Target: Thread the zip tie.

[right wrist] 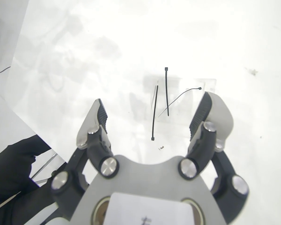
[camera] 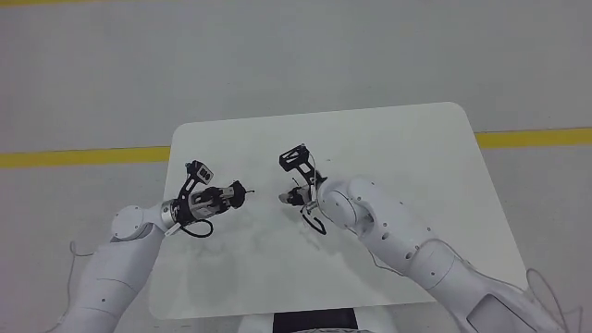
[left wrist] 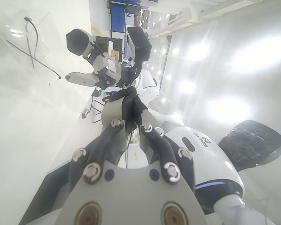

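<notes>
Top view: over the white table (camera: 416,148), the left gripper (camera: 242,191) and right gripper (camera: 285,199) face each other, tips close but apart.

Left wrist view: the left gripper's pads are pressed together, and a thin dark strand runs back between them. What it is cannot be told. Beyond, the right gripper stands spread wide, and past it the zip ties (left wrist: 32,58) lie flat on a clear sheet (left wrist: 41,19).

Right wrist view: the right gripper hangs spread above the sheet. The first zip tie (right wrist: 154,113) runs lengthwise along the claw's reach, head at the near end. The second zip tie (right wrist: 167,92) lies almost parallel, head at the far end. The thin zip tie (right wrist: 180,95) curves across the second, head near one finger (right wrist: 201,111). A white label (right wrist: 145,211) on the claw's base carries a dark mark, cut off at the edge and unreadable.
</notes>
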`<state>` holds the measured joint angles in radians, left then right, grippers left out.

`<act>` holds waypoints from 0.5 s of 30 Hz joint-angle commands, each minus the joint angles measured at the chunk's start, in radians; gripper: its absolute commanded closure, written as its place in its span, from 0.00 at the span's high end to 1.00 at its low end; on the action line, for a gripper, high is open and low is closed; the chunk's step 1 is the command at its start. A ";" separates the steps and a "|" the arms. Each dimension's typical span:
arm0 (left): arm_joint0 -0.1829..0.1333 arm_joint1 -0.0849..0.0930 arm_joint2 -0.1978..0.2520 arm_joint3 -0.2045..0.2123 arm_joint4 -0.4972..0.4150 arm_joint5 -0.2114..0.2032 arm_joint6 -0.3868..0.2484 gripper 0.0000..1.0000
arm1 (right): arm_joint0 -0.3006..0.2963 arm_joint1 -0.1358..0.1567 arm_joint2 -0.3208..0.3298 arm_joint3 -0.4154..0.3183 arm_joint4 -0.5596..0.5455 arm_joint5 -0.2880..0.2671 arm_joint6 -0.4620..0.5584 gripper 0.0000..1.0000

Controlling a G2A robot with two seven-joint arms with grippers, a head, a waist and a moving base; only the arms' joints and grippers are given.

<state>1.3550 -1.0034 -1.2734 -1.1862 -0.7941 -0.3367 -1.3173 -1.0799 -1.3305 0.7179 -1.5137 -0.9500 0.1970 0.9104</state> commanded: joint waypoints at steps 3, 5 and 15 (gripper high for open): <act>0.000 0.000 0.000 0.000 0.000 0.000 0.000 0.00 | 0.003 -0.004 -0.001 0.014 -0.002 -0.003 0.001 0.38; 0.000 0.000 0.000 0.000 0.000 0.000 0.000 0.00 | 0.004 -0.007 0.000 0.022 -0.002 -0.003 0.000 0.36; 0.000 0.000 0.000 0.000 0.000 0.000 0.000 0.00 | 0.016 -0.022 -0.003 0.078 -0.006 0.000 -0.007 0.34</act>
<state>1.3550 -1.0034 -1.2734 -1.1862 -0.7941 -0.3367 -1.3173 -1.0657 -1.3510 0.7163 -1.4422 -0.9540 0.1957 0.9024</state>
